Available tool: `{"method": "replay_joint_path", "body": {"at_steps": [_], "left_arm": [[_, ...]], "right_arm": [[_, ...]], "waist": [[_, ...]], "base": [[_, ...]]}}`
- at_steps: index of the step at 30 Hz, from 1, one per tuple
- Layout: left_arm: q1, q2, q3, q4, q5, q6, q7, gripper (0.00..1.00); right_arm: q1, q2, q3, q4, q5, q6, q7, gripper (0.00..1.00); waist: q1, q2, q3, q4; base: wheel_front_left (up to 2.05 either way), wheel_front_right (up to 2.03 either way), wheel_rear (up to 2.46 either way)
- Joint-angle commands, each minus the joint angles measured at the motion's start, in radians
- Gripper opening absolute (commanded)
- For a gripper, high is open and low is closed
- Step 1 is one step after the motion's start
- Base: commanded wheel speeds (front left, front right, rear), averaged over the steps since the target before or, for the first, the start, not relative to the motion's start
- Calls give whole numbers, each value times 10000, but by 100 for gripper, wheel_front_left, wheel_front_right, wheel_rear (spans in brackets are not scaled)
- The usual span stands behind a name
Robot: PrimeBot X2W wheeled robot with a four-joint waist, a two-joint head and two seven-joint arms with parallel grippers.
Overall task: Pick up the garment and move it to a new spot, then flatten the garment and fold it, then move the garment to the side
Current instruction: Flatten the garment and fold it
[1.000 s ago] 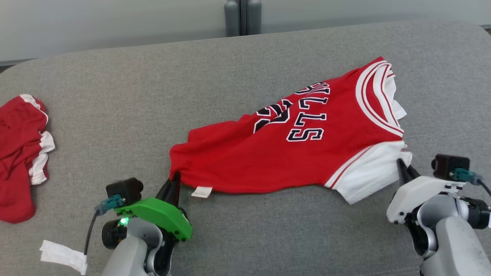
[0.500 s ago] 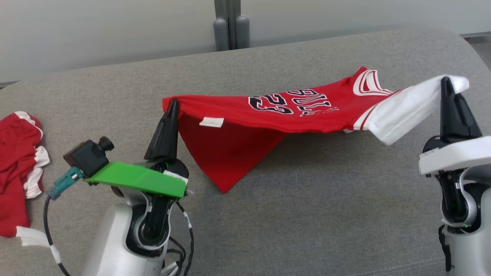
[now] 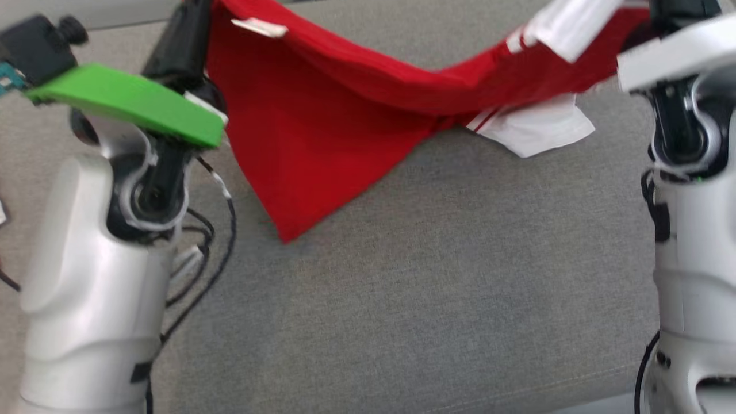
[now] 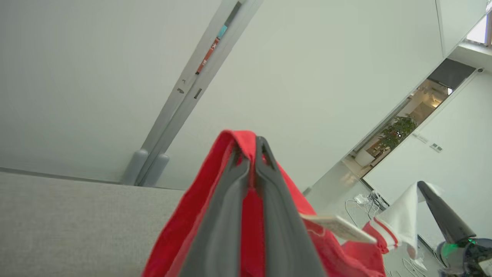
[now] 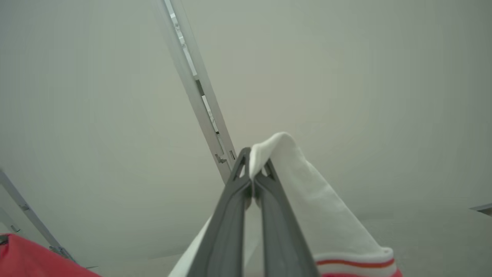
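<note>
Garment (image 3: 322, 115) red, white-sleeved, slung between left jaws and right jaws, both pinching cloth.

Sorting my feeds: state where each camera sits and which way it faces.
Head: on the head, facing down at grey cushion and hanging red jersey; left forearm, right forearm show.
Left wrist: up along left gripper, shut on red hem, toward wall.
Right wrist: up along right gripper, shut on white sleeve, toward wall.
Shared: head and left wrist show the white label.
</note>
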Motion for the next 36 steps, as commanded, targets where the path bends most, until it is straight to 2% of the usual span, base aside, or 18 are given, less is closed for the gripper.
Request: {"method": "replay_joint_path", "body": {"at_steps": [1, 4, 9, 12, 18, 23, 28, 32, 36], "left_arm": [[-751, 287, 183, 345, 168, 3, -35, 0], [-2137, 663, 486, 1331, 529, -204, -398, 0], [-4280, 632, 957, 2599, 800, -505, -1572, 0], [-5456, 558, 905, 3137, 1133, -758, -2326, 0], [-6862, 649, 826, 3436, 1251, -1164, -3361, 0], [-6892, 778, 1032, 3537, 1036, -1259, -3715, 0], [-5776, 762, 805, 4123, 907, -1279, -3806, 0], [-4342, 609, 240, 4480, 653, -1285, -3854, 0], [-2769, 580, -319, 4579, 356, -1287, -3882, 0]], "right_arm": [[-825, -44, 54, 613, 126, 0, -173, 0], [-2770, -47, 100, 2396, -169, 0, -840, 0], [-5412, -194, 170, 4194, -1073, 0, -2566, 0], [-6728, -371, -115, 4647, -1523, 0, -3688, 0], [-8176, -653, -335, 4145, -1925, -2, -4148, 0], [-7896, -836, -140, 3396, -1944, -5, -4132, 0], [-6952, -1188, 769, 3992, -1708, -5, -4135, 0], [-5708, -1590, 1908, 4699, -1197, -5, -4039, 0], [-4144, -2048, 2764, 4854, -310, -5, -3316, 0]], "waist": [[0, -1, 1646, -571], [0, -1, 2322, -784], [0, -1, 2756, -791], [0, -1, 2801, -609], [0, -1, 2636, -444], [0, -1, 2615, -391], [0, -1, 2720, -362], [0, -1, 2695, -251], [0, -1, 2363, 2]], "base": [[0, 0, 0], [0, 0, 0], [0, 0, 0], [0, 0, 0], [0, 0, 0], [0, 0, 0], [0, 0, 0], [0, 0, 0], [0, 0, 0]]}}
